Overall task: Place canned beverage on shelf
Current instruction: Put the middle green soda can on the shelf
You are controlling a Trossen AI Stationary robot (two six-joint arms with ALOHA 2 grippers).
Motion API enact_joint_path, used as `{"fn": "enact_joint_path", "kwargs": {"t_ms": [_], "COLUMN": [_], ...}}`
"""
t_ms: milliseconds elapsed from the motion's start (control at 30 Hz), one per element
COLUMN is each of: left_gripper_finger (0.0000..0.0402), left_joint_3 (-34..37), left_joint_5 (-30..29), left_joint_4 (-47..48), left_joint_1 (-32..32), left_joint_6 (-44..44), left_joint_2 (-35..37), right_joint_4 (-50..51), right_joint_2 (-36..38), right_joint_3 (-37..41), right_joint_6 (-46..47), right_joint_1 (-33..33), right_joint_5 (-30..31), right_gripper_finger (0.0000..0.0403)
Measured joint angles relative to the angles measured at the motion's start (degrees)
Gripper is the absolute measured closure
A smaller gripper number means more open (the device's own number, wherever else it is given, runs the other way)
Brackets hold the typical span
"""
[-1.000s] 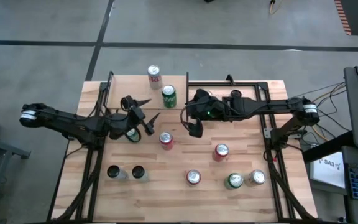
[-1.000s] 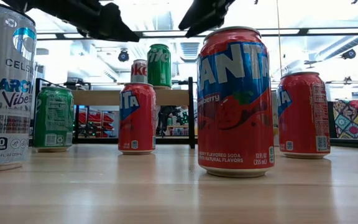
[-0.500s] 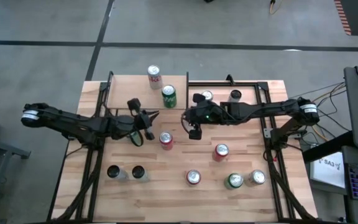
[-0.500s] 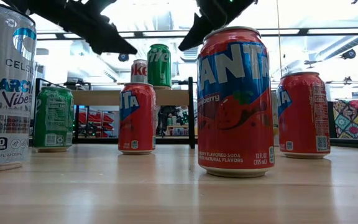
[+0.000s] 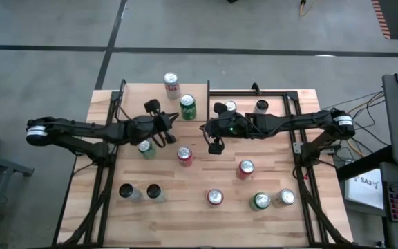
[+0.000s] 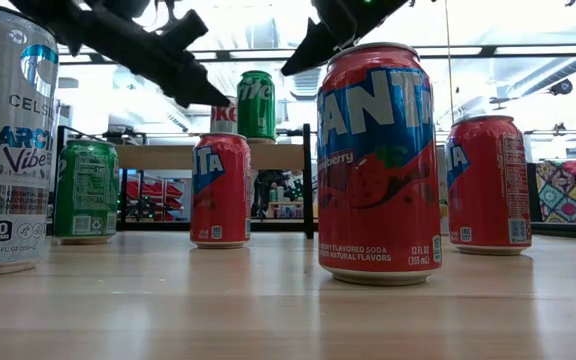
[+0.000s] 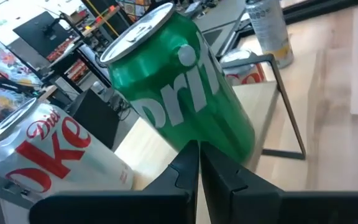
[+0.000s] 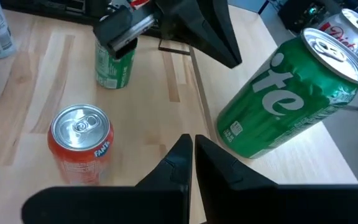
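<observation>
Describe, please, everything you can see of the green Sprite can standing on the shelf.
The green Sprite can is a metal drinks can with white lettering and a silver top whose pull tab looks unopened. It stands upright on the light wooden shelf, near the black post at the shelf's edge, beside a Diet Coke can that stands close to it. Both shut hands, the left hand and the right hand, hover near it; neither touches it.

Both sets of jaws are pressed together with nothing between them. Directly ahead of the left gripper (image 5: 173, 117) the Sprite can (image 5: 187, 107) blocks the way, the Diet Coke can (image 5: 171, 84) beside it. Below the right gripper (image 5: 213, 146) bare tabletop (image 5: 206, 173) lies free, a red Fanta can (image 5: 184, 155) standing just beside.
</observation>
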State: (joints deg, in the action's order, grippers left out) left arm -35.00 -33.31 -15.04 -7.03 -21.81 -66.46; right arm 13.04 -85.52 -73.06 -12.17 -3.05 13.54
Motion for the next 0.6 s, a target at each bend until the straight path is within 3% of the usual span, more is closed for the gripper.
{"fn": "enact_joint_path", "kwargs": {"t_ms": [600], "left_gripper_finger": [0.0402], "left_joint_3": [0.00], "left_joint_5": [-0.78], "left_joint_4": [-15.65], "left_joint_1": [-1.74], "left_joint_6": [0.05], "left_joint_2": [-9.31], "right_joint_4": [-0.07], "right_joint_2": [0.00], "right_joint_3": [0.00], "right_joint_6": [1.43], "right_joint_1": [-0.72], "right_joint_5": [0.07], "right_gripper_finger": [0.0394]}}
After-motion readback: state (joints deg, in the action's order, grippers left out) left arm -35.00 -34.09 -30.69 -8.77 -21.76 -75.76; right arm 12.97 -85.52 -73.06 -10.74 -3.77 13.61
